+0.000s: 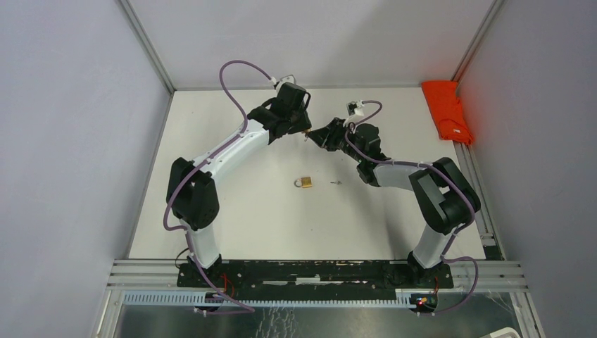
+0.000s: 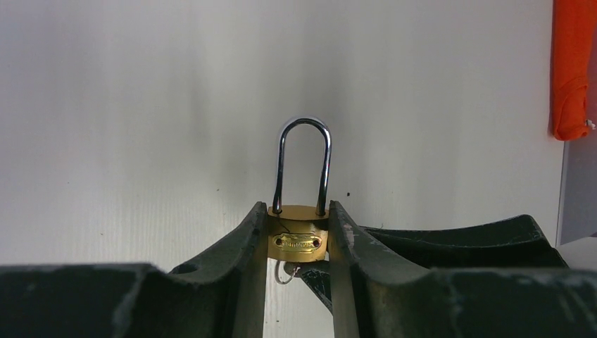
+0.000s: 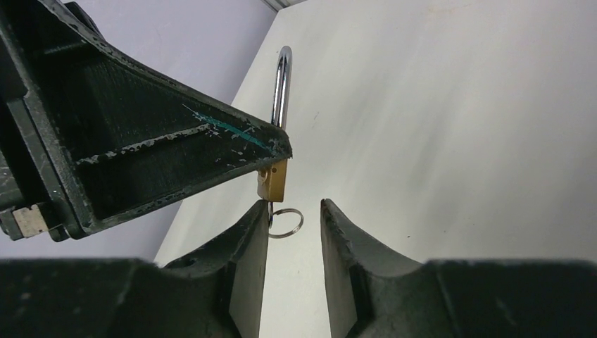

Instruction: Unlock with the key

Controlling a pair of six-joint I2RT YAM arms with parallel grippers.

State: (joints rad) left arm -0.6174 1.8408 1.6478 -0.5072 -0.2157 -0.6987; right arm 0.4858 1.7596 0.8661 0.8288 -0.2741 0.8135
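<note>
My left gripper (image 2: pixel 298 211) is shut on a brass padlock (image 2: pixel 298 239), its fingers pressing both sides of the body. The steel shackle (image 2: pixel 304 162) points away from the camera and sits down in the body. A key hangs from the padlock's underside, showing mostly as its wire ring (image 3: pixel 286 223). My right gripper (image 3: pixel 294 205) is open just below the padlock (image 3: pixel 273 179). The ring lies between its fingers, close against the left one. In the top view both grippers (image 1: pixel 304 131) (image 1: pixel 318 135) meet above the far middle of the table.
A second brass padlock (image 1: pixel 303 182) lies on the table's middle with a small loose key (image 1: pixel 336 182) to its right. An orange cloth (image 1: pixel 447 109) sits at the far right edge. White walls and aluminium rails enclose the table.
</note>
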